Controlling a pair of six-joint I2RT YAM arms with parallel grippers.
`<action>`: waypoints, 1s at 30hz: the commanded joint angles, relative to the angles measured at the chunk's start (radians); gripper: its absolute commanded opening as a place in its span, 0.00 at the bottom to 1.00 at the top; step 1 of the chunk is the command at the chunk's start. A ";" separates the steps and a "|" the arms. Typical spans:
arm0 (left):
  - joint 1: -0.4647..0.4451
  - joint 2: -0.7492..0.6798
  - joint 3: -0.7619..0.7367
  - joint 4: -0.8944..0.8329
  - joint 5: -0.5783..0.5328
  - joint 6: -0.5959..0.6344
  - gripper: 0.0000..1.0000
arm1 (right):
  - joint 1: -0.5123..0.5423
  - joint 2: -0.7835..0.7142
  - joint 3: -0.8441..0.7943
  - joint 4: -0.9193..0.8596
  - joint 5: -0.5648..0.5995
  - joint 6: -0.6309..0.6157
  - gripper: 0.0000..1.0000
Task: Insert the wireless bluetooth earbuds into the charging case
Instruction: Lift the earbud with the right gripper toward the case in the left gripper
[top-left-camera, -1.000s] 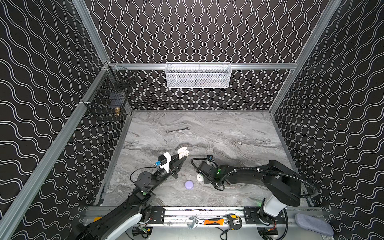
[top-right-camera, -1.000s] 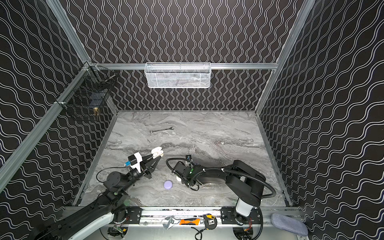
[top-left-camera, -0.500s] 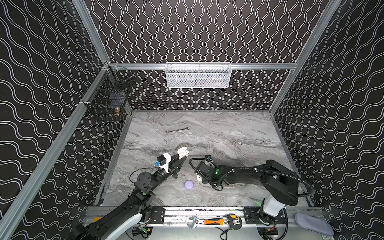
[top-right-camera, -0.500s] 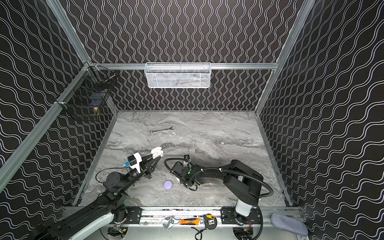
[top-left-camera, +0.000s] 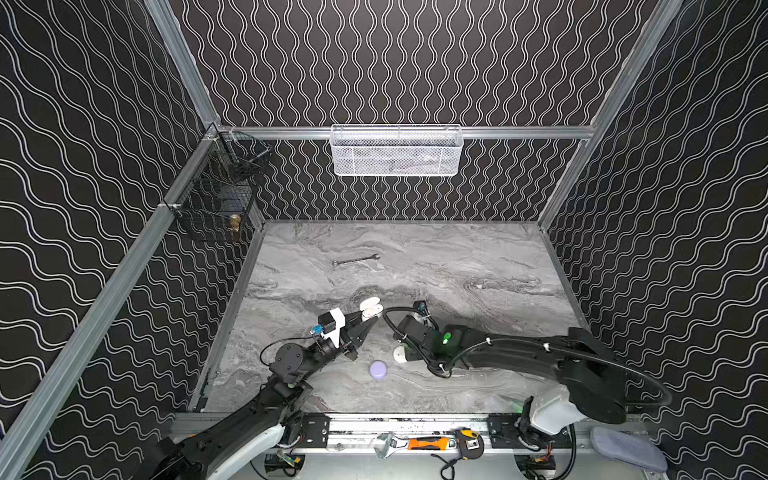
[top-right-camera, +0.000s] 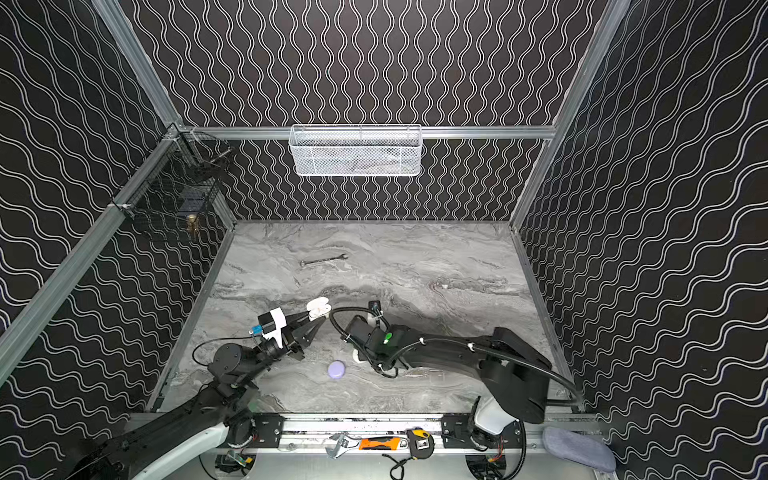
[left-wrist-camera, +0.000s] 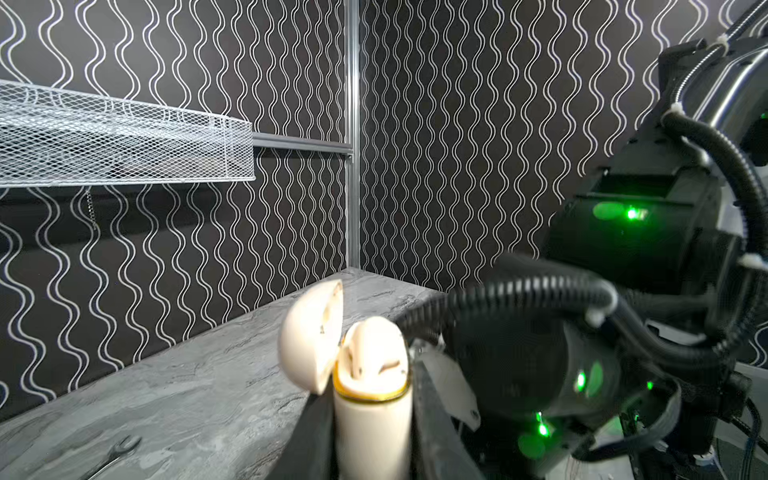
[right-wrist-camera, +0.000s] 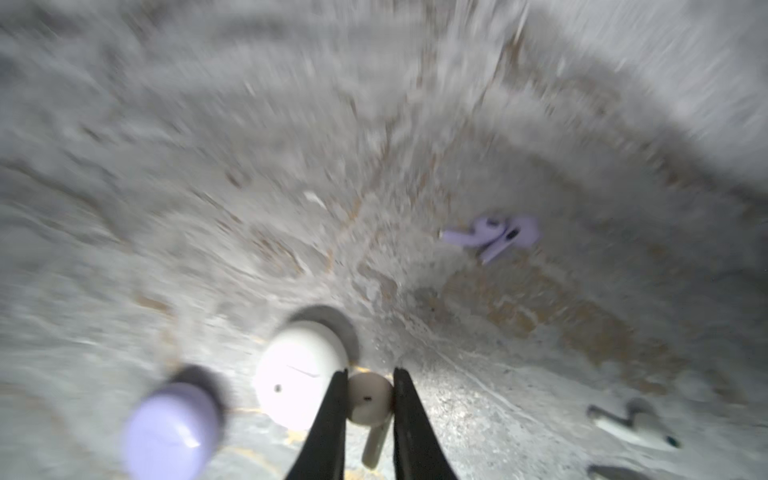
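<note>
In both top views the L arm holds a cream charging case (top-left-camera: 371, 309) clear of the bench (top-left-camera: 478, 266), lid open, while the R arm sits low beside a white case (top-left-camera: 400, 354) and a lavender case (top-left-camera: 377, 369). L wrist view: left jaws pinch the case body, lid tipped back. R wrist view, blurred: right jaws narrow on a cream earbud (right-wrist-camera: 369, 399), stem hanging, w/ lavender earbuds (right-wrist-camera: 492, 237) lying well apart. Looks like the pick step; next the bud needs carrying to the open case and lining up stem-first w/ a free socket.
</note>
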 joint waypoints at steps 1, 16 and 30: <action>0.000 0.033 -0.008 0.157 0.091 -0.022 0.00 | 0.013 -0.090 0.059 -0.038 0.121 -0.043 0.14; 0.000 0.134 -0.018 0.355 0.199 -0.052 0.00 | 0.228 -0.461 0.012 0.333 0.304 -0.380 0.12; 0.001 0.120 -0.018 0.349 0.202 -0.058 0.00 | 0.459 -0.398 -0.054 0.846 0.403 -0.797 0.14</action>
